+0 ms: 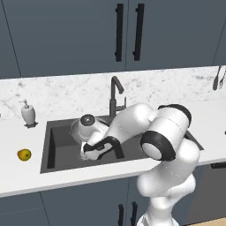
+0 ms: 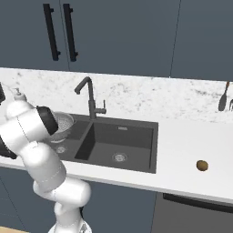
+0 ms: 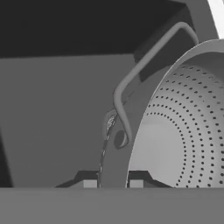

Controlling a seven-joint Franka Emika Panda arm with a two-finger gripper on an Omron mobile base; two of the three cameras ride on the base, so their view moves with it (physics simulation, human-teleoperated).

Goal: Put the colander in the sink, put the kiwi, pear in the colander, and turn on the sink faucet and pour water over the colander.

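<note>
The gripper (image 3: 113,183) is pinched onto the rim of the colander (image 3: 183,127), its 2 dark fingertips (image 3: 89,181) standing on either side of the thin metal wall just below one curved side handle. In the hand view the perforated bowl curves away to the right of the grip, with dark basin walls behind it. In the left base view the gripper (image 1: 84,152) reaches down into the left basin of the sink (image 1: 57,163), where the arm covers most of the colander (image 1: 76,129) and only a pale edge shows beside the wrist. In the right base view the colander (image 2: 63,124) sits low in that same left basin, partly hidden by the arm's upper joint, while the other basin of the sink (image 2: 136,157) holds nothing but its round silver drain (image 2: 119,157).

The sink faucet (image 1: 115,95) stands at the back edge between the 2 basins, its bent spout turned toward the left basin.

The pear (image 1: 24,154) lies on the white table (image 1: 22,176) to the left of the sink, well apart from it, in front of the soap bottle (image 1: 28,112). The kiwi (image 2: 202,165) lies on the table at the far right, well away from the sink. Dark cabinets (image 1: 66,35) with 2 black handles hang above.
</note>
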